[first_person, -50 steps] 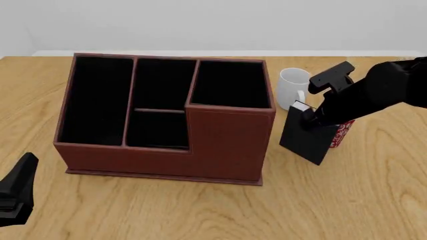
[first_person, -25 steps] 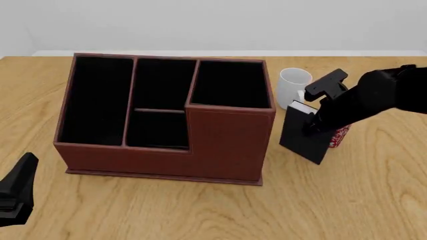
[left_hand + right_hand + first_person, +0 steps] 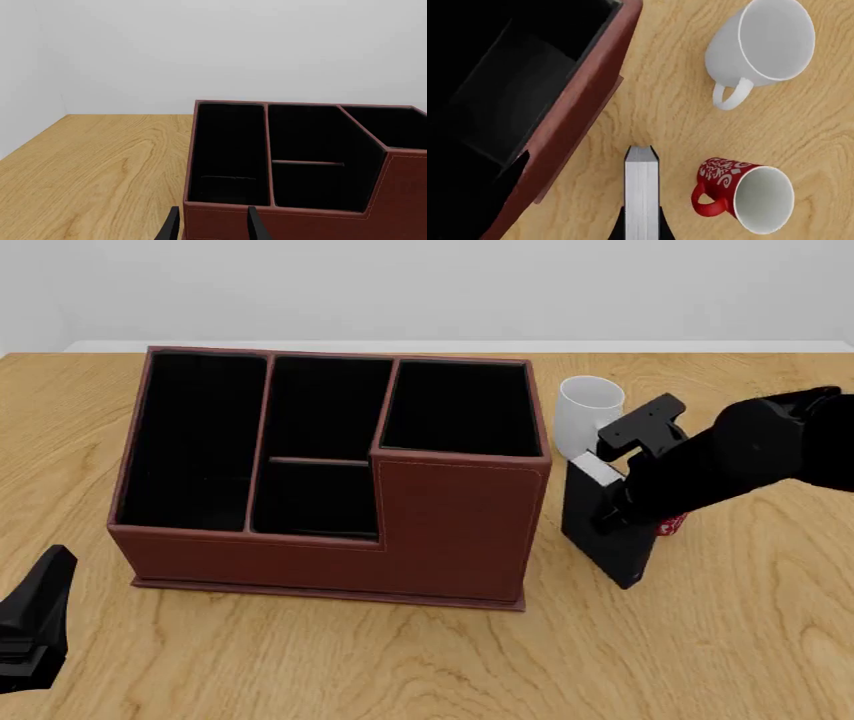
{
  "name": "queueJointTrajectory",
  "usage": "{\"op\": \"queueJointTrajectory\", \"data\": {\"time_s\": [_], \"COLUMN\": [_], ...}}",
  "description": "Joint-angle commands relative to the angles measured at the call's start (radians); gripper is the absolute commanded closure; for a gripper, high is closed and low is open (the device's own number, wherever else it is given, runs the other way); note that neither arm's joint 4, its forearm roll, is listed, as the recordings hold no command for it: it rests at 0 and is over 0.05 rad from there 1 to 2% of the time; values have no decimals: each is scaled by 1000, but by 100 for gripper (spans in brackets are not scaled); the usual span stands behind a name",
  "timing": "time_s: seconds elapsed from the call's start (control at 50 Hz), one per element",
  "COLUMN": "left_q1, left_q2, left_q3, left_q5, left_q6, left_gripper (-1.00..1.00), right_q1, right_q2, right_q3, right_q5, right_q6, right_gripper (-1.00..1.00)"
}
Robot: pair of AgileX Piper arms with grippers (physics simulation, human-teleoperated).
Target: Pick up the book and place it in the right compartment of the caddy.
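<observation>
The reddish-brown caddy stands mid-table; its right compartment is the square black-lined section with taller walls. The thin black book stands upright just right of the caddy's right wall. My right gripper is shut on its upper part. In the right wrist view the white page edge of the book runs between my fingers, beside the caddy wall. I cannot tell whether the book's lower edge touches the table. My left gripper is open and empty at the front left; its fingertips face the caddy.
A white mug stands behind the book, and a red mug sits mostly hidden behind my right arm. Both show in the right wrist view: white mug, red mug. Wooden table all around.
My right gripper has carried the book a little left toward the caddy and nearer the front, and the book has turned more upright. The left arm has not moved.
</observation>
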Motion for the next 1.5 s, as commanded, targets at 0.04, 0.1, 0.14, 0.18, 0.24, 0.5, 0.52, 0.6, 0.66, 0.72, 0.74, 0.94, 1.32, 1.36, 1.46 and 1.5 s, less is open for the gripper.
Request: {"op": "queueJointTrajectory", "data": {"time_s": [0.04, 0.1, 0.14, 0.18, 0.24, 0.5, 0.52, 0.6, 0.66, 0.72, 0.74, 0.94, 1.32, 1.36, 1.46, 1.5], "left_q1": [0, 0, 0, 0, 0, 0, 0, 0, 0, 0, 0, 0, 0, 0, 0, 0], "left_q2": [0, 0, 0, 0, 0, 0, 0, 0, 0, 0, 0, 0, 0, 0, 0, 0], "left_q3": [0, 0, 0, 0, 0, 0, 0, 0, 0, 0, 0, 0, 0, 0, 0, 0], "left_q5": [0, 0, 0, 0, 0, 0, 0, 0, 0, 0, 0, 0, 0, 0, 0, 0], "left_q6": [0, 0, 0, 0, 0, 0, 0, 0, 0, 0, 0, 0, 0, 0, 0, 0], "left_gripper": [-100, -100, -100, -100, -100, -100, -100, -100, -100, -100, -100, -100, -100, -100, -100, -100], "right_q1": [23, 14, 4, -19, -21, -8, -8, 24, 41, 42, 53, 42, 106, 119, 128, 134], "right_q2": [-113, -151, -160, -172, -221, -394, -401, -442, -465, -480, -488, -493, -426, -415, -403, -397], "right_q3": [79, 100, 106, 103, 115, 67, 60, 17, -23, -64, -80, -246, -600, -640, -682, -700], "right_q5": [10, 13, 14, 17, 35, 153, 160, 211, 252, 289, 297, 427, 610, 628, 644, 650], "right_q6": [80, 95, 102, 150, 142, 214, 207, 230, 245, 242, 268, 213, 149, 143, 135, 127], "right_gripper": [100, 100, 100, 100, 100, 100, 100, 100, 100, 100, 100, 100, 100, 100, 100, 100]}}
